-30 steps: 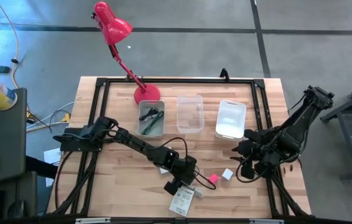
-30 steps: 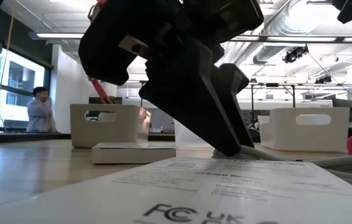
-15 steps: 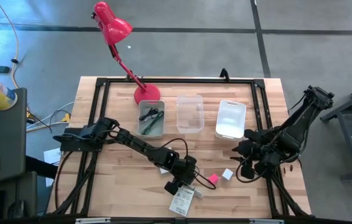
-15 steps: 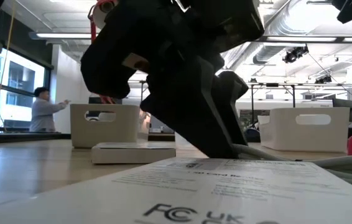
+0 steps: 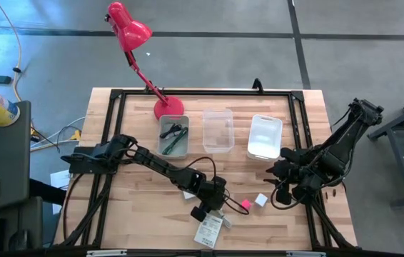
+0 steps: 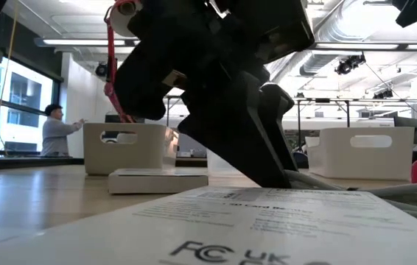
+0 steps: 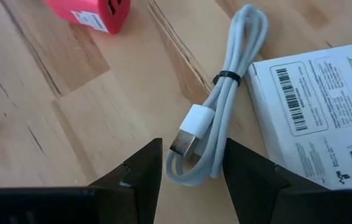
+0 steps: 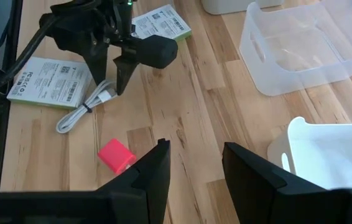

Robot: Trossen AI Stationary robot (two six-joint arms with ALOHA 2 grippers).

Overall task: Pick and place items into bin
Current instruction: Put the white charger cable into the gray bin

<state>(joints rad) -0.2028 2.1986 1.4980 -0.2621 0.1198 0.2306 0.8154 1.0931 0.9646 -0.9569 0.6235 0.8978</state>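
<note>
A coiled white cable (image 7: pixel 216 106) lies on the wood beside a white printed card (image 7: pixel 316 118). My left gripper (image 7: pixel 191 146) stands open over the cable's plug end (image 7: pixel 187 134), pointing steeply down, one finger on each side of the coil; it also shows in the right wrist view (image 8: pixel 119 87) and the high view (image 5: pixel 203 211). A pink cube (image 5: pixel 245 205) and a white cube (image 5: pixel 260 200) rest on the table to its right. My right gripper (image 8: pixel 194 149) hangs open and holds nothing, near the white bin (image 5: pixel 265 137).
Three bins stand in a row at the back: a grey one (image 5: pixel 173 135) holding a pen and a black cable, a clear one (image 5: pixel 218 130), and the white one. A second card (image 8: pixel 160 22) lies past the left arm. A red desk lamp (image 5: pixel 134 36) stands far left.
</note>
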